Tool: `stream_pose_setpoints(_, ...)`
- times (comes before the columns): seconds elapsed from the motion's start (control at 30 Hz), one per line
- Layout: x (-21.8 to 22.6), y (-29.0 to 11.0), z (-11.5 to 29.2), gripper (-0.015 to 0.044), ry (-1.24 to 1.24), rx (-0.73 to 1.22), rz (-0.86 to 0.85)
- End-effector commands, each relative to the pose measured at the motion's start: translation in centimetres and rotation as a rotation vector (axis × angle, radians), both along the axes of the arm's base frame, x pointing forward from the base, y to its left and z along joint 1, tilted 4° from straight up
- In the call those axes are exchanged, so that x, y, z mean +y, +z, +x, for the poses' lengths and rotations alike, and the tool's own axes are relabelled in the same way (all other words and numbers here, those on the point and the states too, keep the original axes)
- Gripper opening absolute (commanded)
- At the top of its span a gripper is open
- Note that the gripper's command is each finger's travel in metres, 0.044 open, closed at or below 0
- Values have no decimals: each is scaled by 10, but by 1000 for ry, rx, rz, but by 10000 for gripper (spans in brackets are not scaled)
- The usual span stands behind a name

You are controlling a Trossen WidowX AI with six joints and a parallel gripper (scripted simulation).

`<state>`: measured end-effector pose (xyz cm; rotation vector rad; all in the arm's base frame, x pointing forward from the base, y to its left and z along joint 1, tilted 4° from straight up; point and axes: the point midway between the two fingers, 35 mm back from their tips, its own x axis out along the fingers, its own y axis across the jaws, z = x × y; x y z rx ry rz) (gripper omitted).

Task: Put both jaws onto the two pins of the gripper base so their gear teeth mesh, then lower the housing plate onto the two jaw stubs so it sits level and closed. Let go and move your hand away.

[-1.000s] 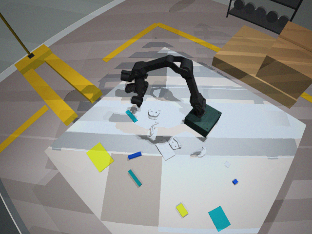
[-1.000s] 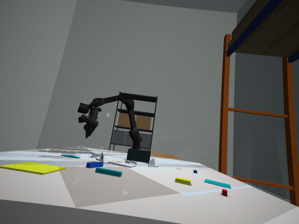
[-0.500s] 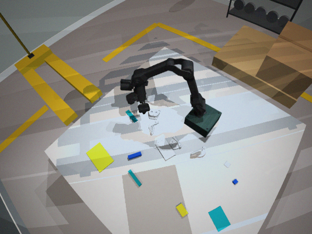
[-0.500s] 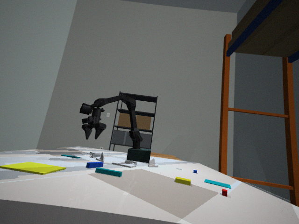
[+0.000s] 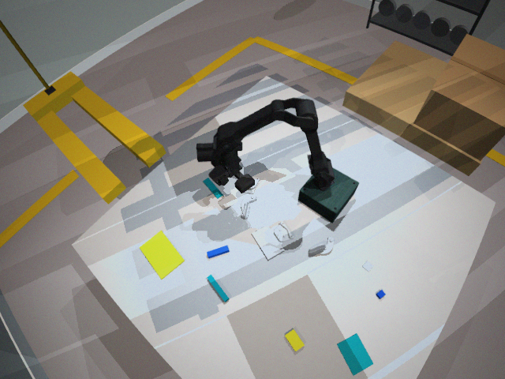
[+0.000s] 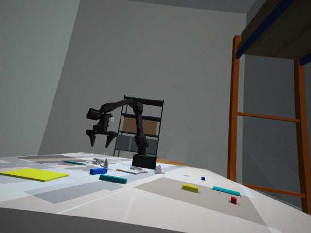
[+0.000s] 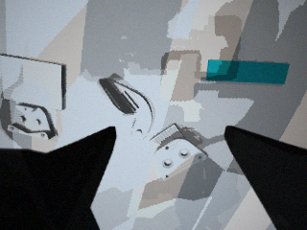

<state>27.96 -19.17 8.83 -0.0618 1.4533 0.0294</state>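
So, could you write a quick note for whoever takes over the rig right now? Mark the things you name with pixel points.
Gripper (image 5: 232, 181) (image 6: 99, 146) (image 7: 170, 131): open, nothing held, above the table.
Where: one jaw (image 5: 245, 210) (image 6: 106, 163) (image 7: 117, 96) lies near the piece with two round studs (image 7: 176, 157), likely the base. The other jaw (image 5: 316, 249) (image 6: 158, 170) lies apart, beyond the thin white square (image 5: 261, 245) (image 7: 40, 79). I can't tell which piece is the housing plate.
Done: no jaw mounted.
Left: both jaws onto the pins, teeth meshed; housing plate level on the stubs; let go, move away.
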Motion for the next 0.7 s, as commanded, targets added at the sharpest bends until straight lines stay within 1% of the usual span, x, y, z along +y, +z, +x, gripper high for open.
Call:
stream_pose_setpoints(0.0,12,-3,1,440,126,17,-25)
stream_pose_setpoints(0.57,55,-15,7,440,627,83,-103)
stream_pose_setpoints(0.67,59,-16,7,440,671,89,-110)
